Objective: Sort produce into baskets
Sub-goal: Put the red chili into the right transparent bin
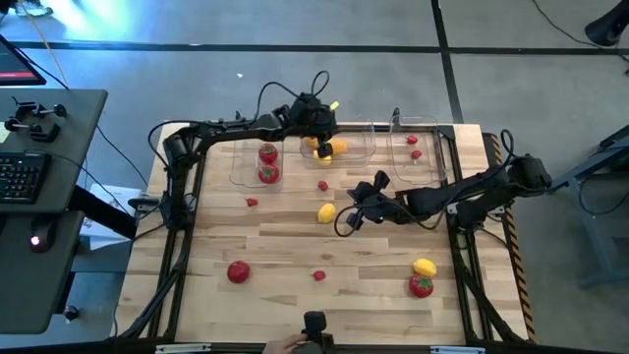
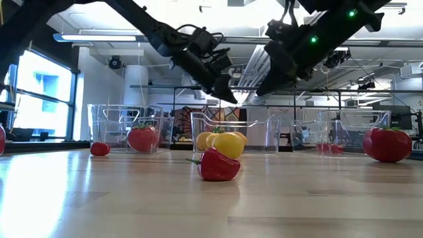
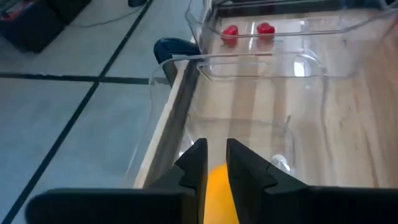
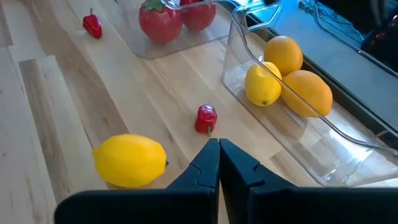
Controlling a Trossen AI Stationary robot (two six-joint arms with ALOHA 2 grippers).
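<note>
Left bin (image 1: 257, 165) held two tomatoes (image 1: 267, 164). Left gripper (image 1: 316, 126) hung above middle bin (image 1: 344, 147), fingers nearly together with nothing between them; orange citrus (image 3: 217, 186) lay below in bin. Loose lemon (image 1: 326, 212) sat on table (image 1: 295, 256), just beside right gripper (image 1: 356, 218), fingers pressed together, empty. Right bin (image 1: 418, 147) held small red peppers (image 1: 413, 147).

Even, bright indoor light; worktop (image 1: 295, 246) evenly lit with soft, short shadows; cold blue-white glare on the floor (image 1: 118, 20) at the overhead view's top left; window (image 2: 39, 99) blown out at table height, ceiling strip lights (image 2: 119, 38) bright; arms silhouetted dark; nearest wood blurred; left gripper (image 3: 216, 163) fingers soft-focus.
</note>
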